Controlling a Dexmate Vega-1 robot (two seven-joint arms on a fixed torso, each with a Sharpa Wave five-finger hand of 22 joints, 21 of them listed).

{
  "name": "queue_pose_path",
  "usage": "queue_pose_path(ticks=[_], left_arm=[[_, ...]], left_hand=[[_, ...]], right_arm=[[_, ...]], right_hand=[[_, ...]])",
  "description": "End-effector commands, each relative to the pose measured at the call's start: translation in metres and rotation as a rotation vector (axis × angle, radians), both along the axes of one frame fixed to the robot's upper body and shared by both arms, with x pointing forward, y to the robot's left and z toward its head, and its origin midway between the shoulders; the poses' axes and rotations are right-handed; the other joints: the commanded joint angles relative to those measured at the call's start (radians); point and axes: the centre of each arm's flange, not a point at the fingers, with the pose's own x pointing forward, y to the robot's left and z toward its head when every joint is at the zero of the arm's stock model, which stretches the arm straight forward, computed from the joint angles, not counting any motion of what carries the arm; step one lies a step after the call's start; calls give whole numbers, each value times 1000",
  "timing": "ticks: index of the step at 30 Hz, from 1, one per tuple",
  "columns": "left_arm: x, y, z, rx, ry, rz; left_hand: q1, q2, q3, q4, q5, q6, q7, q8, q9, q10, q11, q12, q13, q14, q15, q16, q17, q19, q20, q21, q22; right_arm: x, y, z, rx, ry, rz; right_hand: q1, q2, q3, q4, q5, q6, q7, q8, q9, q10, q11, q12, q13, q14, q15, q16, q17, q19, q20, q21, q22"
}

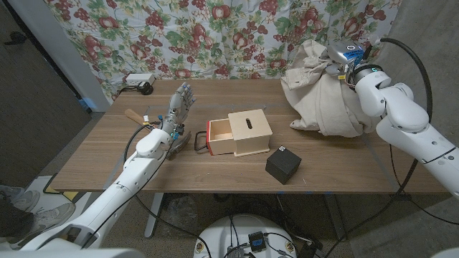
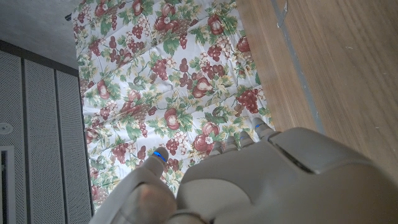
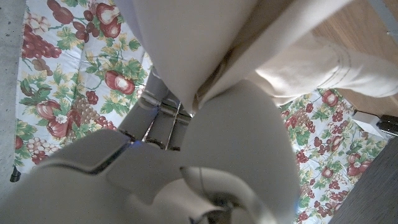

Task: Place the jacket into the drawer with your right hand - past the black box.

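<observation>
One jacket up, drawer waiting

I have my right hand (image 1: 349,63) clamped on the jacket (image 1: 319,97), bunched high at the table's (image 1: 93,154) far right so it clears the black box (image 1: 283,164). Left hand (image 1: 177,109) idles, fingers apart, beside the open drawer (image 1: 220,137).

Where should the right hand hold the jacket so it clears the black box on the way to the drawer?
Keep the grip at the bunched top of the jacket, where the right hand has it from the side. The cloth hangs in a loose heap with its hem on the table, so a high grip likely lifts the folds over the black box toward the open drawer.
</observation>
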Motion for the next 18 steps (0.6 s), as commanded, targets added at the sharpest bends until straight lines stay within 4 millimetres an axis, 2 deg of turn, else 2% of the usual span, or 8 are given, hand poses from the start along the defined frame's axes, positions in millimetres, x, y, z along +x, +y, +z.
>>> queue_pose_path(ticks=[1,18], left_arm=[[-1,1,-1,-1,-1,1],[-1,4,0,0,-2,3]], left_hand=[[1,127,4,0,-2,-127,-1,3,4,-135,5,0,6,-128,5,2,2,-20,2,-1,4],[1,127,4,0,-2,-127,-2,3,4,-133,6,1,6,-128,5,2,2,-19,2,-2,4]], right_arm=[[-11,11,9,-22,-30,17],[-22,28,22,-51,-66,59]], right_hand=[[104,95,-6,-2,5,48,36,6,6,8,0,2,6,94,-169,-3,5,-27,-107,10,1],[106,94,-9,-2,7,50,35,4,11,10,0,-2,10,95,-169,-10,13,-32,-107,21,-8]])
